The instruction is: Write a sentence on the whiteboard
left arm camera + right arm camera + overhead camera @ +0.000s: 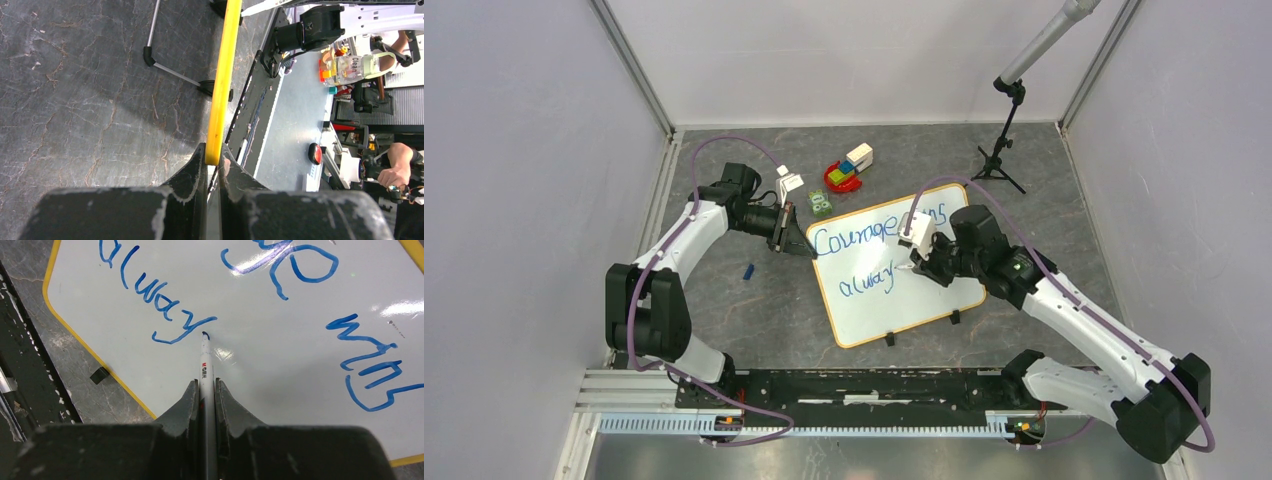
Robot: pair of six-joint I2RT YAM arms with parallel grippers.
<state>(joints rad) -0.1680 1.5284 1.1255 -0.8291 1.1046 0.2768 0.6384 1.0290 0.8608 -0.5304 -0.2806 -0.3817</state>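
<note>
The whiteboard (924, 300) lies tilted on the dark table, white with a yellow rim. On it stands the sentence (854, 238) in blue marker: "Courage wins" above "alway" (150, 295). My left gripper (799, 240) is shut on the board's left edge; in the left wrist view the yellow rim (222, 75) runs up from between its jaws (214, 157). My right gripper (206, 385) is shut on a grey marker (205, 365). Its blue tip touches the board just right of the "y". In the top view the right gripper (921, 262) hovers over the board's middle.
Coloured toy blocks (849, 170) and a small green item (821, 203) lie behind the board. A blue cap (748, 270) lies to its left. A black tripod stand (999, 160) stands at the back right. Two black clips (889, 338) sit on the board's near edge.
</note>
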